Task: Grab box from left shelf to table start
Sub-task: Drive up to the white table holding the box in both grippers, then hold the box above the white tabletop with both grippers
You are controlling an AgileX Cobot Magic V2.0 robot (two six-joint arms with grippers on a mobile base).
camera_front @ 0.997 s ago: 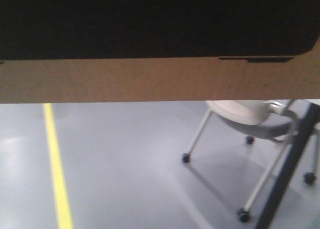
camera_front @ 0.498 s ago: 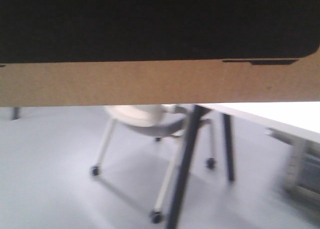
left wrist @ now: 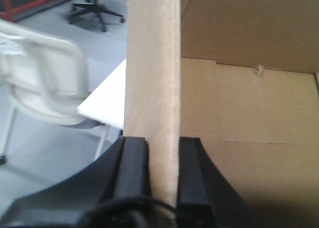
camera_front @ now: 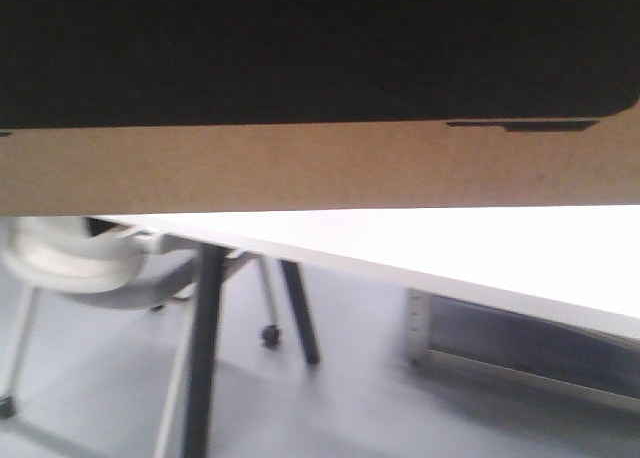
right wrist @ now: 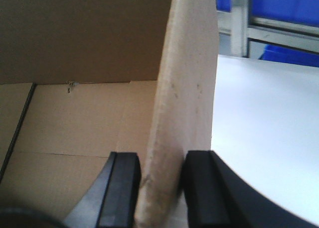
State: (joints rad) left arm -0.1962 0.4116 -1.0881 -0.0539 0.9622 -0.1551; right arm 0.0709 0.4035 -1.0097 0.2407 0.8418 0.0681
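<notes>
The box point(camera_front: 320, 168), brown cardboard with a wide black panel, fills the top half of the front view and hangs above the white table point(camera_front: 480, 248). In the left wrist view my left gripper point(left wrist: 162, 173) is shut on the box's left wall point(left wrist: 152, 63), one black finger on each face. My right gripper point(right wrist: 162, 188) is likewise shut on the box's right wall point(right wrist: 187, 73), and the empty cardboard inside point(right wrist: 75, 118) lies to its left. The table point(right wrist: 264, 138) spreads just right of that wall. The shelf is out of view.
A white wheeled chair point(camera_front: 70, 268) stands at the table's left end beside dark table legs point(camera_front: 205, 348). The foot of a grey metal rack shows under the table. Blue bins point(right wrist: 284, 4) on a metal rack are behind the table. A black office chair point(left wrist: 97, 4) stands farther off.
The front view has swung: the yellow line on the grey floor is gone, the chair slid from right to left, and the white table now spreads under the box. Both grips are unchanged.
</notes>
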